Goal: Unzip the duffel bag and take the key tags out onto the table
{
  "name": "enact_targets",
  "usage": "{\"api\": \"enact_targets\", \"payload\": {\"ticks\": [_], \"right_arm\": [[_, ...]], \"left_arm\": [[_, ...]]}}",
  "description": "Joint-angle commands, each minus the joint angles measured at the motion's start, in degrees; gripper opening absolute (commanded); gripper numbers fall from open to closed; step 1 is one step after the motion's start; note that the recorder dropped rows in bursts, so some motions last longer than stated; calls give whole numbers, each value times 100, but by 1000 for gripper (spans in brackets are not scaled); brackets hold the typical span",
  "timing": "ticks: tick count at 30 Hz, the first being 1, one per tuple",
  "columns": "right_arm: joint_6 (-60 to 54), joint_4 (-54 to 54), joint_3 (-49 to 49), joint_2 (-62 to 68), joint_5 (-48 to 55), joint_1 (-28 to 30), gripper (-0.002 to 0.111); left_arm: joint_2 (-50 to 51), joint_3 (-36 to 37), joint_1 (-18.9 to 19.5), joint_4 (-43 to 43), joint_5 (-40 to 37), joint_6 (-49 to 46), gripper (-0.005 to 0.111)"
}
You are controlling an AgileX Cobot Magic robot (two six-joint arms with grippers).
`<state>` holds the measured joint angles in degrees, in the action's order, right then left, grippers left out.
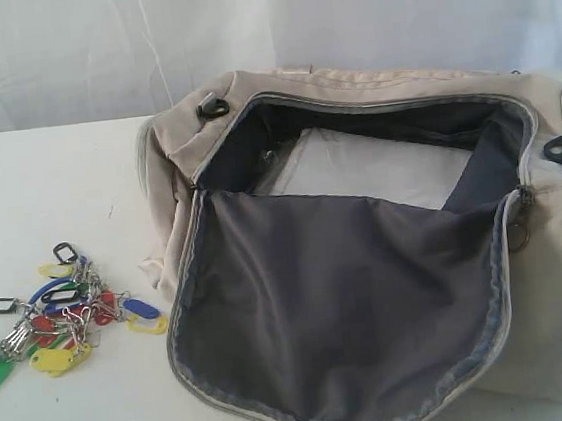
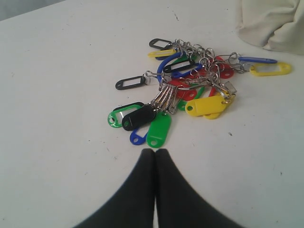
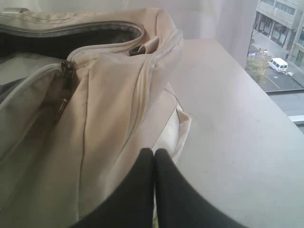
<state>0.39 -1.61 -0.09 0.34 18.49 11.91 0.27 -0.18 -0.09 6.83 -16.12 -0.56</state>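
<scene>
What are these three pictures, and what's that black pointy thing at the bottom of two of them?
They show one moment from three cameras on a two-armed robot. The exterior view looks at the white table, where a beige duffel bag lies unzipped with colourful key tags beside it. The other two cameras ride on the robot's wrists. The black pointy shape is each arm's pincher: the left gripper is shut near the key tags, the right gripper shut by the bag. Neither holds anything.

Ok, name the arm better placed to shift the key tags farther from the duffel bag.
Left. The left gripper, shut, sits just short of the key tags; the right gripper faces the duffel bag instead.
</scene>
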Motion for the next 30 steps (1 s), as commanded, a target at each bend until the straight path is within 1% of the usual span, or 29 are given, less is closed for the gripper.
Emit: {"api": "enact_targets", "payload": {"ticks": [1,30], "right_arm": [[26,-32,9,-34,-36,10,0],[-77,-32,9,-34,-36,10,0]], "left_arm": [[-27,18,5,-74,4,56,0],[-27,18,5,-74,4,56,0]]}}
